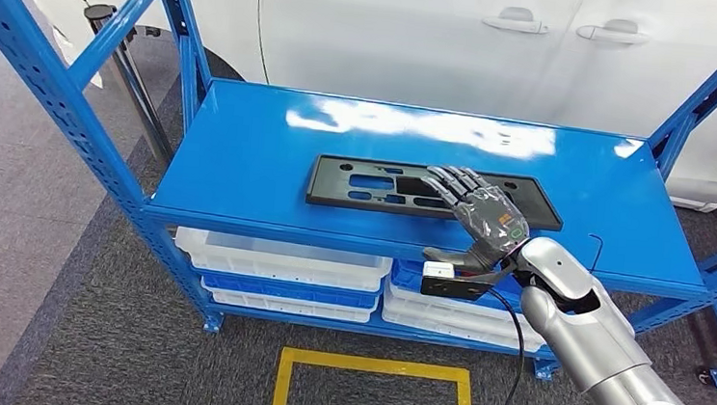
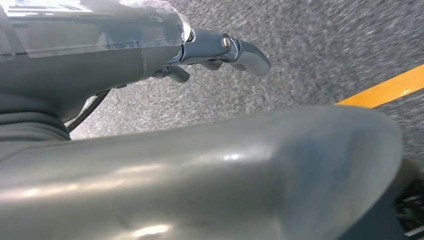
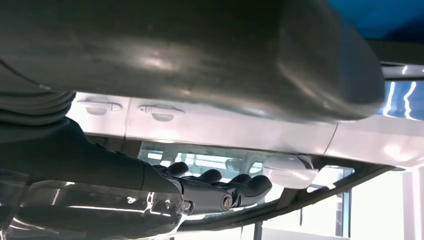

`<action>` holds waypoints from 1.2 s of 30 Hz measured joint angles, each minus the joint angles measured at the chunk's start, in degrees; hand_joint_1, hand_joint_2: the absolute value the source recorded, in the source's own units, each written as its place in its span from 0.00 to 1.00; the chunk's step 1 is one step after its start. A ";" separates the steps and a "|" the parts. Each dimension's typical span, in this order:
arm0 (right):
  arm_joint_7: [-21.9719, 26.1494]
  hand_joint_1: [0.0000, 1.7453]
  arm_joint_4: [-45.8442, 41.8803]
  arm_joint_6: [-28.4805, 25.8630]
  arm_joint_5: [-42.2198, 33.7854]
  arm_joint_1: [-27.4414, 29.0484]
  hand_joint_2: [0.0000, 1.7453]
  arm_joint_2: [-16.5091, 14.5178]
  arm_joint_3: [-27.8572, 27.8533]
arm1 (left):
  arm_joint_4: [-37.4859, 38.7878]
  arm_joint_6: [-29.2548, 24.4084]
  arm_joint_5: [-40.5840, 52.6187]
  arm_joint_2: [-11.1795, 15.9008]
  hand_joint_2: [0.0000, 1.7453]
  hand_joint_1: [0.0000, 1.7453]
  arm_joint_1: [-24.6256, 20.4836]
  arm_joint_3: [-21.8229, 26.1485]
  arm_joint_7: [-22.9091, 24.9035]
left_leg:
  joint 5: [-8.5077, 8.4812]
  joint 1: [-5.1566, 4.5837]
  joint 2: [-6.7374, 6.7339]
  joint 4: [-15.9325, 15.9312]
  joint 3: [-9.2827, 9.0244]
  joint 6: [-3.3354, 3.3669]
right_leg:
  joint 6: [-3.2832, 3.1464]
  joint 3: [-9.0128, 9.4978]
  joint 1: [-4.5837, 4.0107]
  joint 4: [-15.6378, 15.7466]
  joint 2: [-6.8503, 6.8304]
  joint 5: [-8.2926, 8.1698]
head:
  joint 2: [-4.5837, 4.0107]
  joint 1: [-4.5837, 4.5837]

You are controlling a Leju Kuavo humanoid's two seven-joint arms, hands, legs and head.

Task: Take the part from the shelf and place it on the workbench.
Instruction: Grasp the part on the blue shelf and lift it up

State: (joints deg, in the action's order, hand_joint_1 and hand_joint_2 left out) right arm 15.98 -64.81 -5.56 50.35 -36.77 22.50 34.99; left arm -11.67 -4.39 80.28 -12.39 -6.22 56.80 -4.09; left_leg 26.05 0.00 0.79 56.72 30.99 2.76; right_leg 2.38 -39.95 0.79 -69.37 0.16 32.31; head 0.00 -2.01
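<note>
Lying flat on the blue shelf (image 1: 242, 155), black perforated panel part (image 1: 366, 185), with right robot hand (image 1: 482, 215) reaching over its right half, fingers extended and grasping nothing; left robot hand (image 2: 220, 50) hanging over grey floor, fingers extended, holding nothing.

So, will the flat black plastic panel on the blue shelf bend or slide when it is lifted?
The flat black plastic panel looks thin, long and full of cut-outs, so probably light and slightly flexible. The glossy blue shelf may let it slide under the right hand.
</note>
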 joint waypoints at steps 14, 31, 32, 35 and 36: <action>0.60 0.00 1.08 1.26 -2.12 -2.66 0.00 1.63 2.33 | 0.11 0.07 -0.32 0.10 0.00 0.00 -0.31 -0.04 0.14 | 8.38 0.21 -0.25 16.51 7.17 -3.36 | -3.33 4.62 -0.42 12.83 0.11 -9.71 | 0.00 -0.05; -1.27 0.00 7.04 -0.82 0.76 -1.00 1.00 -0.64 5.61 | 0.14 0.86 0.46 0.31 0.00 0.00 -0.66 -0.36 0.33 | -1.30 0.17 -0.39 0.42 2.16 -0.35 | -0.13 -0.35 0.19 0.63 -0.01 -4.69 | 0.00 -0.04; -1.49 0.00 7.11 -1.01 0.93 -0.83 1.00 -0.64 5.64 | 0.14 0.94 0.55 0.31 0.00 0.00 -0.66 -0.48 0.31 | -1.14 0.13 -0.37 0.54 2.10 -0.54 | -0.27 1.71 0.20 4.86 -0.08 -6.46 | 0.00 -0.04; -1.89 0.00 7.20 -1.16 1.44 -0.46 1.00 -0.64 5.65 | 0.15 1.02 0.61 0.32 0.00 0.00 -0.71 -0.70 0.24 | -0.67 -0.15 -0.37 0.85 2.09 -1.30 | -0.98 4.98 -0.20 11.68 -0.12 -8.27 | 0.01 -0.05; -1.94 0.00 7.22 -1.13 1.65 -0.23 1.00 -0.64 5.64 | 0.15 1.02 0.61 0.32 0.00 0.00 -0.72 -0.70 0.21 | -0.60 -0.16 -0.38 0.83 2.06 -1.55 | -1.25 4.98 -0.34 11.73 -0.07 -8.24 | 0.01 -0.05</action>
State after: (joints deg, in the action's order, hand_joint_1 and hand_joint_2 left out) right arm 14.04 -57.59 -6.69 52.00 -37.01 21.86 40.63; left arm -11.52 -3.37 80.88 -12.07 -6.94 56.10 -3.88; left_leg 25.45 -0.16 0.41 57.55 33.05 1.21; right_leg 1.13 -34.97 0.45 -57.64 0.08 24.07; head 0.01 -2.06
